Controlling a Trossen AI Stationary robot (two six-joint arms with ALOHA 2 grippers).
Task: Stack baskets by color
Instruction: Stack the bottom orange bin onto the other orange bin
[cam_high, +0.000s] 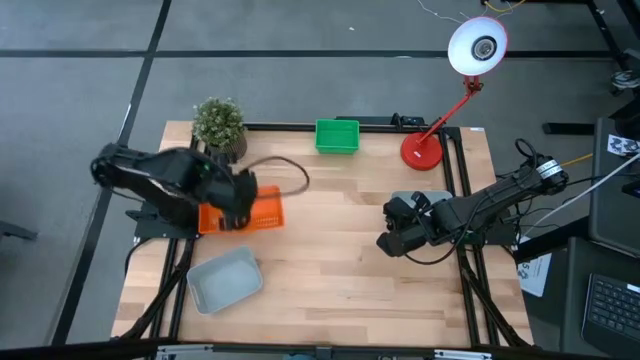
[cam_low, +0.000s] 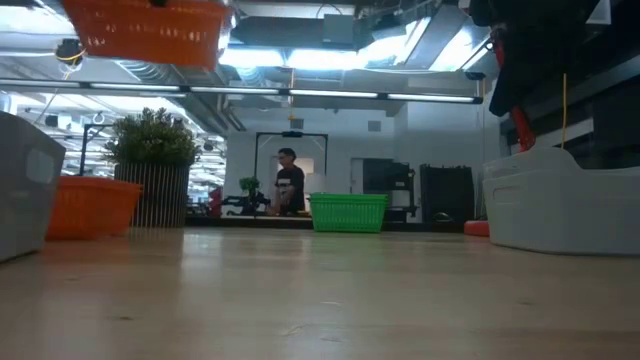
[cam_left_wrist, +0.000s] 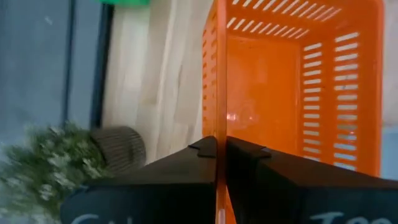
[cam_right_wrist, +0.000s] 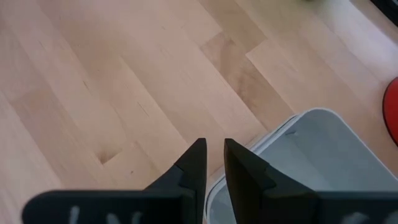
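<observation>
My left gripper (cam_high: 240, 212) is shut on an orange basket (cam_high: 266, 210), which hangs high above the table's left side (cam_low: 150, 30). A second orange basket (cam_low: 90, 205) rests on the table in front of the plant. One grey basket (cam_high: 225, 278) sits near the front left. A green basket (cam_high: 337, 136) stands at the far edge. Another grey basket (cam_high: 420, 198) lies under my right arm. My right gripper (cam_right_wrist: 213, 155) hovers over bare wood just past that basket's corner (cam_right_wrist: 292, 155), with a narrow gap between its fingers. My left gripper pinches one side wall of the orange basket at its rim (cam_left_wrist: 216, 121), with one finger inside the basket and one outside. The fingers slant down onto it from the table's left side. The basket is lifted clear and hangs roughly level, its opening up.
A potted plant (cam_high: 219, 125) stands at the far left corner, close to the lifted basket. A red desk lamp (cam_high: 425, 148) stands at the far right. Bare wood (cam_high: 330, 260) lies between the two arms. A person (cam_low: 290, 180) stands in the room behind.
</observation>
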